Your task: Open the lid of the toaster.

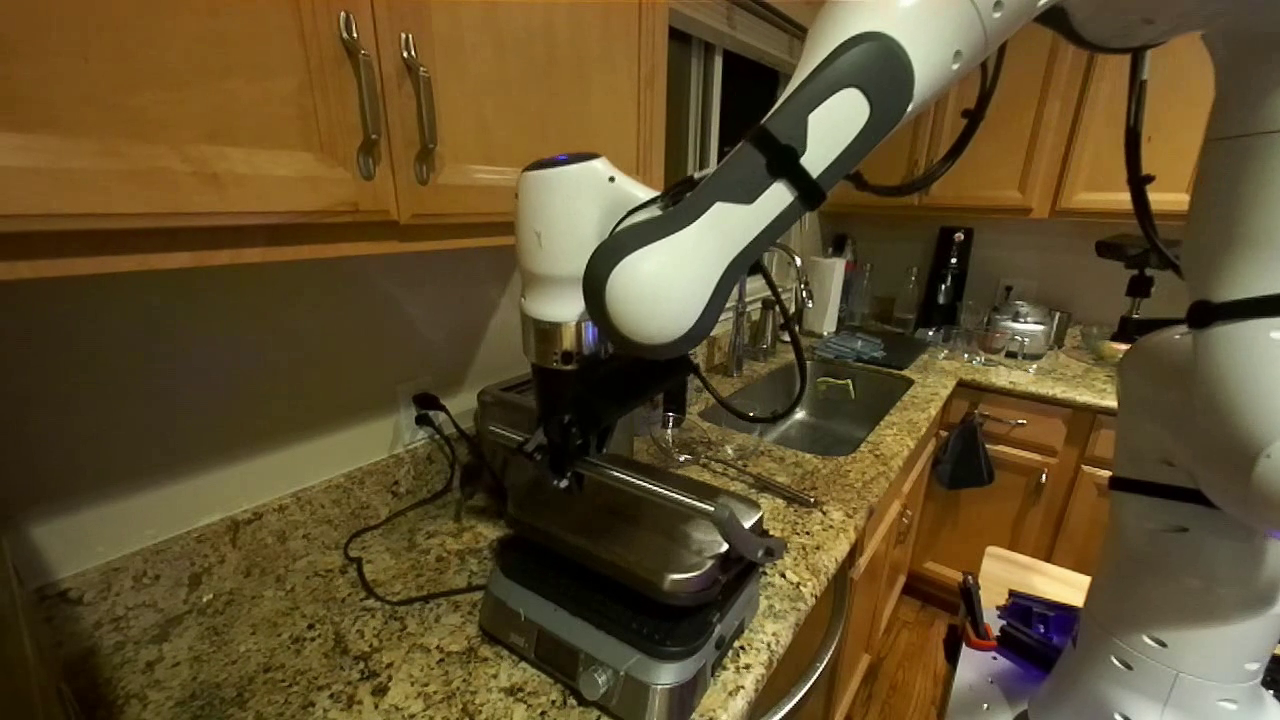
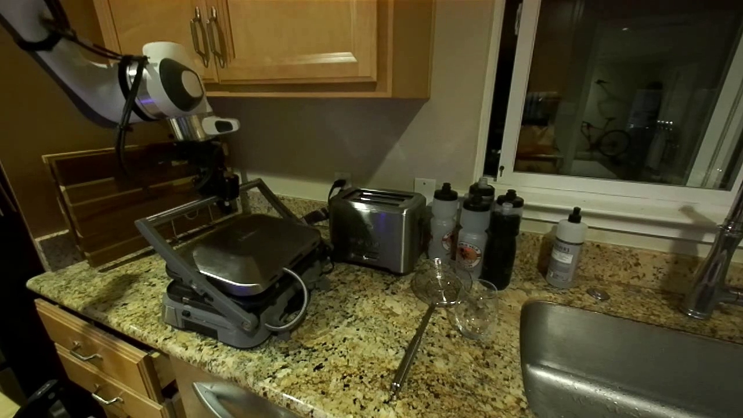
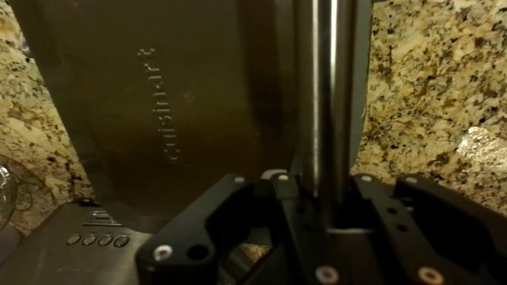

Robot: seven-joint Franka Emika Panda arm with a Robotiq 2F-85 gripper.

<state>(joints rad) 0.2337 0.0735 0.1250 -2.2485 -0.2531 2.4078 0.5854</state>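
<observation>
The toaster is a low silver-and-black contact grill [image 1: 545, 630] on the counter, also in an exterior view [image 2: 200, 325]. Its brushed-silver lid [image 1: 620, 530] sits tilted above the base, with a gap at the front where the dark ribbed lower plate shows. The lid also shows in an exterior view [image 2: 255, 249] and, with raised lettering, in the wrist view [image 3: 190, 99]. The lid's round metal handle bar [image 3: 326, 99] runs between my gripper's fingers [image 3: 326, 180]. The gripper [image 1: 570, 475] appears shut on the bar; the contact is dark and partly hidden.
A chrome slot toaster [image 2: 374, 232] stands right beside the grill, with several bottles [image 2: 473, 244] behind. Glassware [image 2: 476, 310] and a long metal utensil [image 2: 412, 351] lie near the sink [image 2: 531, 371]. Upper cabinets [image 1: 200, 225] hang above. A black cord [image 1: 385, 600] crosses the counter.
</observation>
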